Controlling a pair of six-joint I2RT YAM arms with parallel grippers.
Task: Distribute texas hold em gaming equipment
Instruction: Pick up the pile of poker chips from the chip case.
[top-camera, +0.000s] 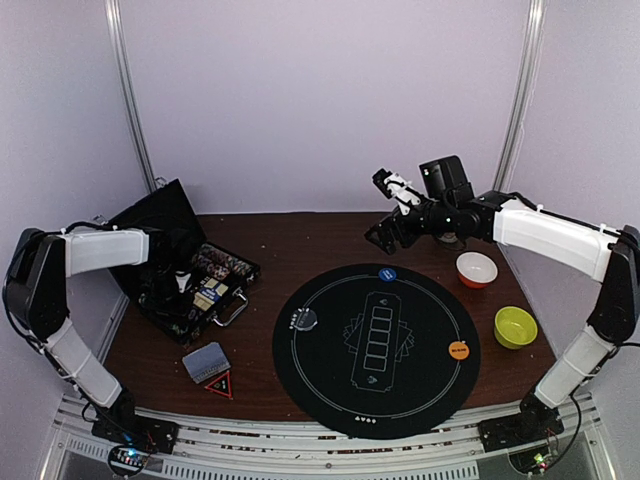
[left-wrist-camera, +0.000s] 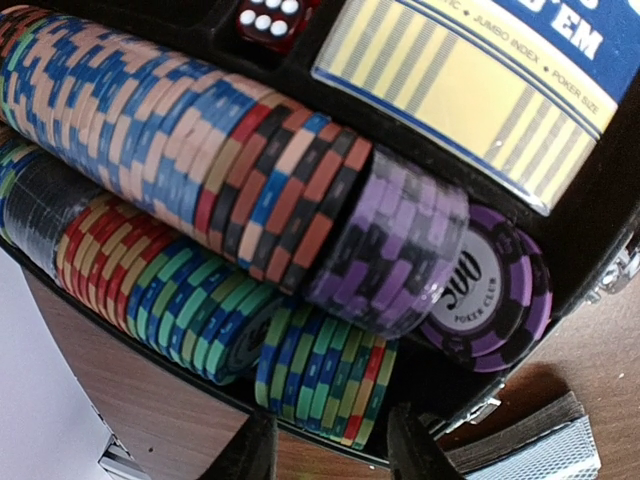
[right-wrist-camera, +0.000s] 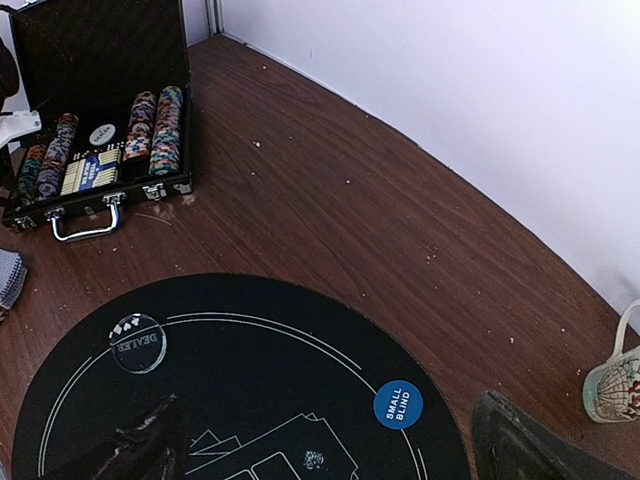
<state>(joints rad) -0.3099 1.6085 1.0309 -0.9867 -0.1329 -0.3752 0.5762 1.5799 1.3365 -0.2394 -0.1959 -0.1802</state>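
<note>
Purple, blue, green and red stripe-edged poker chips (left-wrist-camera: 200, 150) lie on edge in two packed rows inside the open black case (top-camera: 165, 220) at the left of the table, next to a boxed card pack (left-wrist-camera: 470, 90). The step in hand looks like taking a short stack from the right-hand end of the near row, where green-and-blue chips sit just beyond the left gripper (left-wrist-camera: 330, 455). To do it well, the fingers should go down on either side of a few chips' flat faces, deep enough to catch them below the middle. They should then close squarely so the round edges neither roll nor fan out, and a straight lift would spare the neighbours and the loose purple chip (left-wrist-camera: 495, 290). The left fingers stand partly apart with nothing clamped between them, as far as the wrist view shows. A loose deck of cards (top-camera: 205, 362) lies on the wood just near of the case. The left arm rises from its base, elbow out past the table's left edge, forearm running right, wrist pitched down into the case. The right gripper (top-camera: 385, 233) hangs over the far edge of the black mat (top-camera: 330, 390), fingers spread wide and empty, above the blue button (right-wrist-camera: 398, 404).
</note>
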